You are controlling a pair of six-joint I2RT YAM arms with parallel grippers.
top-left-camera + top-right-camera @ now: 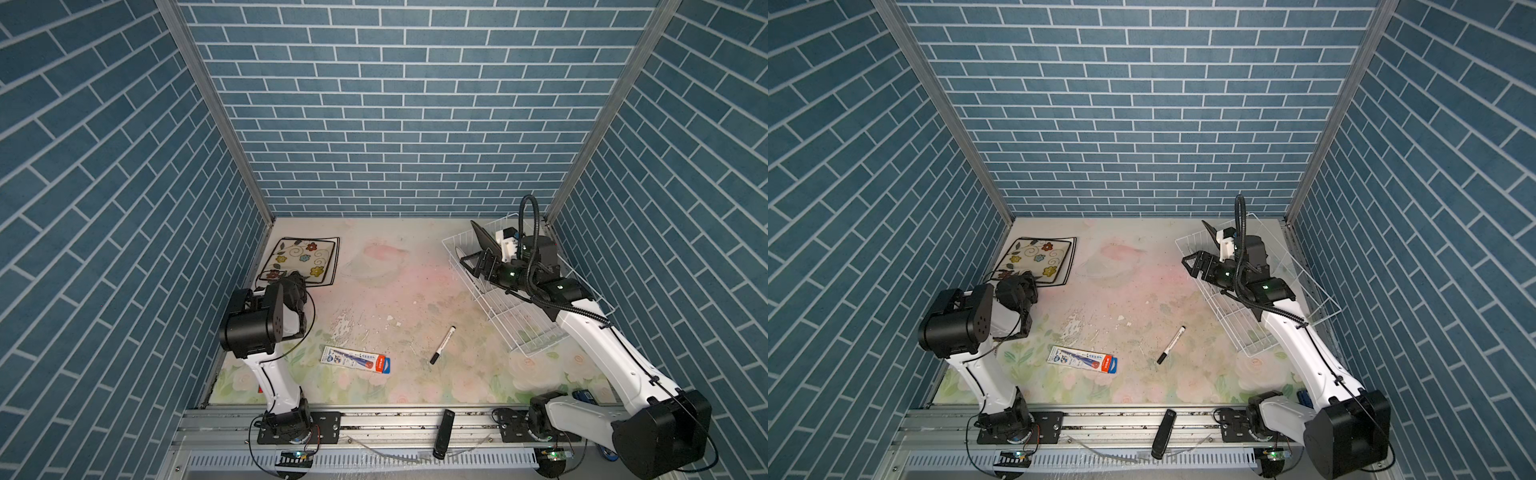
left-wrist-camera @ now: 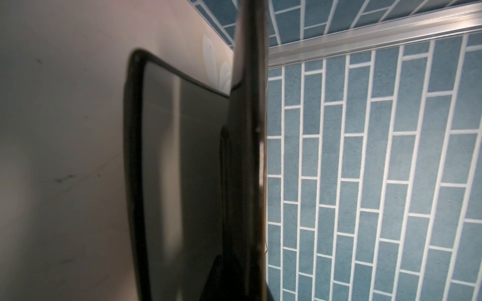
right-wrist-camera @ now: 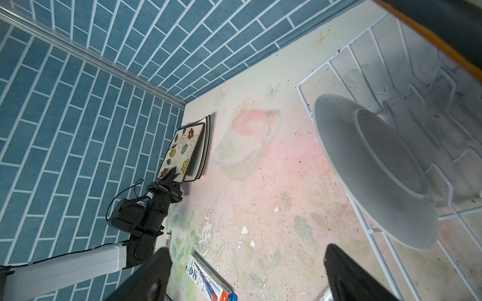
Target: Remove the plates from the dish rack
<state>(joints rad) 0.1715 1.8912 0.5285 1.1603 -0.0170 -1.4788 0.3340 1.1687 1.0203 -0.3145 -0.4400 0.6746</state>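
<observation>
A floral plate (image 1: 301,259) lies on top of a white black-rimmed plate (image 1: 334,259) at the back left of the table. My left gripper (image 3: 170,175) is shut on the floral plate's near edge, which runs edge-on (image 2: 250,130) through the left wrist view, above the lower plate (image 2: 182,182). The white wire dish rack (image 1: 523,332) stands at the back right. A glossy black plate (image 1: 482,239) stands upright at its far end, and a round white plate (image 3: 370,166) shows its underside. My right gripper (image 1: 467,266) hangs open over the rack, apart from the round plate, with nothing between its fingers (image 3: 347,273).
A black marker (image 1: 442,345) and a flat blue-and-red carton (image 1: 355,359) lie on the table between the arms. A black remote-like bar (image 1: 443,434) rests on the front rail. Blue brick-patterned walls close in the left, back and right sides.
</observation>
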